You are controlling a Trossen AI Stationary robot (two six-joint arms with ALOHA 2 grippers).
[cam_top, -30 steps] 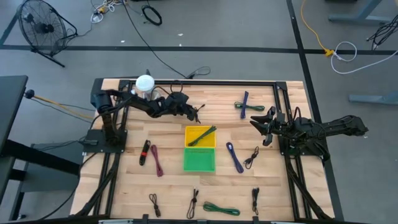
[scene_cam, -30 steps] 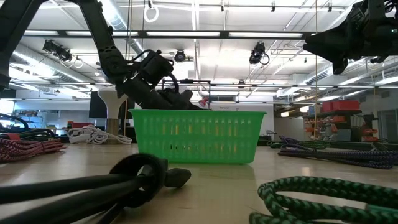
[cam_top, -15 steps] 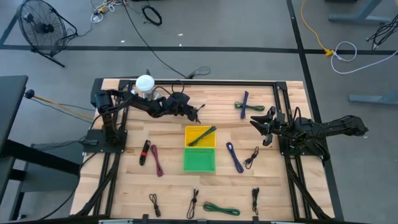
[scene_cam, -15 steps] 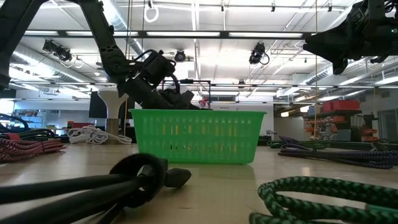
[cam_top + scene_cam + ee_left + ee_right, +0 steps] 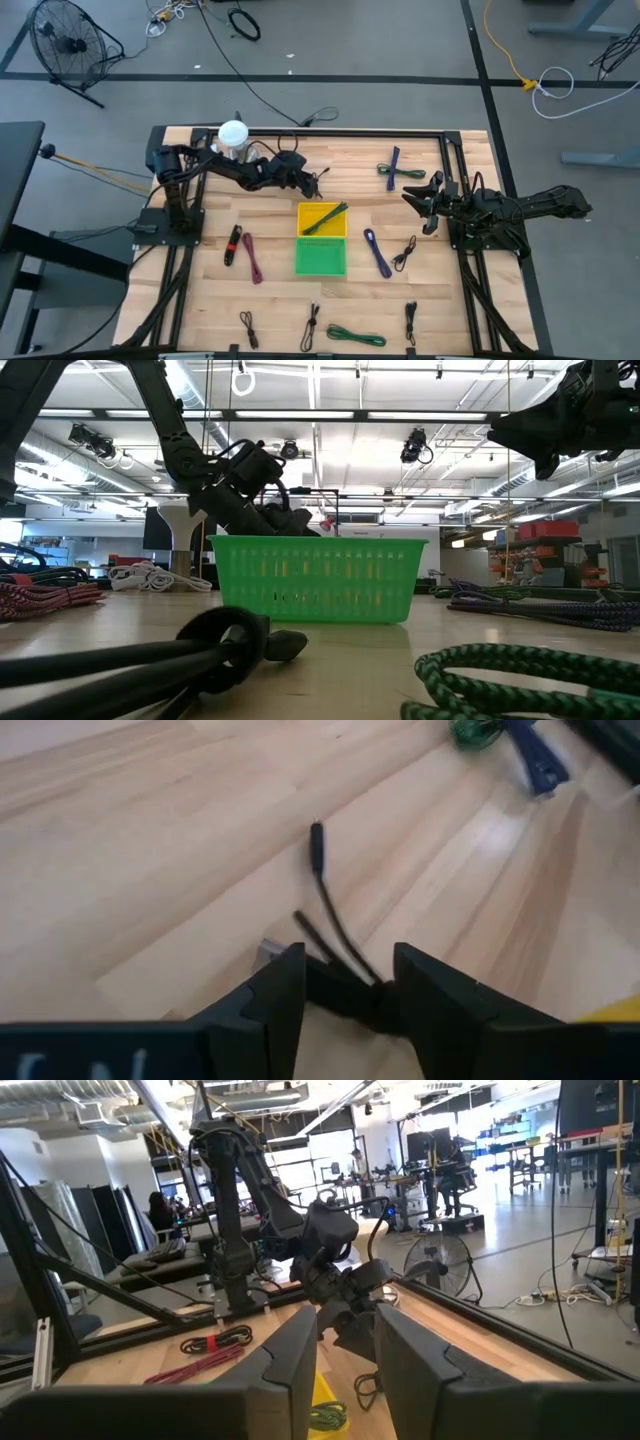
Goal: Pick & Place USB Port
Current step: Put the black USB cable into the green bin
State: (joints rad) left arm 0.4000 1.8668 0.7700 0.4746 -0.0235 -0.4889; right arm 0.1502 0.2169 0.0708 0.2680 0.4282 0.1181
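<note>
My left gripper hovers just beyond the far edge of the yellow bin and is closing on a black USB cable. In the low view it shows above and behind the green basket. The yellow bin holds a green cable, and the green bin sits against its near side. My right gripper waits open above the table's right part, high up in the low view. My left gripper has the bundled middle of the black cable between its two still-open fingers, coming down at a slant from the table's left. Two ends stick out past the fingertips: a black connector and a silver plug. The cable still lies on the wood.
Loose cables lie scattered: blue and green ones far right, a blue and a black one right of the bins, red and maroon ones to the left, several along the near edge. A white round object stands at the far left.
My left gripper, closing on the cable, has eased a little toward the table's left edge. The right arm has kept still.
</note>
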